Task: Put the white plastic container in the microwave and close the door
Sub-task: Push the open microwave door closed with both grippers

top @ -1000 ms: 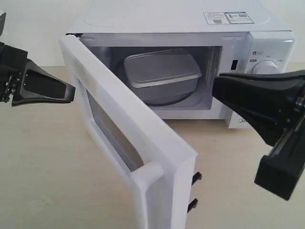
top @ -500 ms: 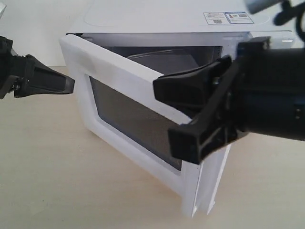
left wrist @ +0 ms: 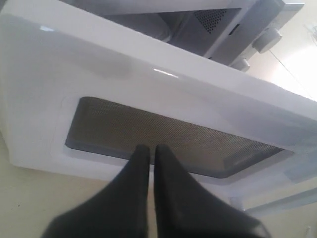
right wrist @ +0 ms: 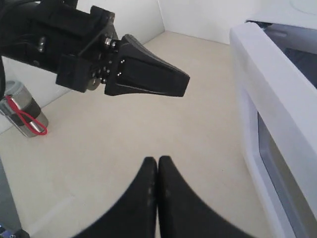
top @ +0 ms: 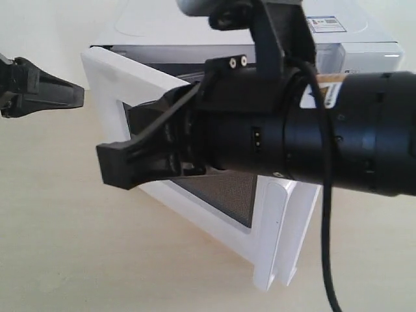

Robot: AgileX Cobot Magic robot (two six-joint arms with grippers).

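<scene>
The white microwave (top: 156,26) stands at the back with its door (top: 281,242) swung part of the way in but still about half open; a gap shows along the top. The white plastic container is hidden behind the door and my right arm. My right gripper (top: 116,168) is shut and empty; its arm lies across the door's dark window (top: 229,195), the tip past the hinge side. My left gripper (top: 79,96) is shut and empty, just left of the door's hinge edge, pointing at the door window (left wrist: 163,136). In the right wrist view the right gripper (right wrist: 157,161) hovers over bare table beside the door (right wrist: 257,74).
The beige table (top: 78,247) spreads in front and to the left. A small metal cylinder with a red band (right wrist: 22,116) stands near the wall behind the left arm (right wrist: 74,44). White walls close off the back.
The door has swung from wide open to about half open. My right arm has swept left across the door front. The left gripper has drawn back slightly to the left.
</scene>
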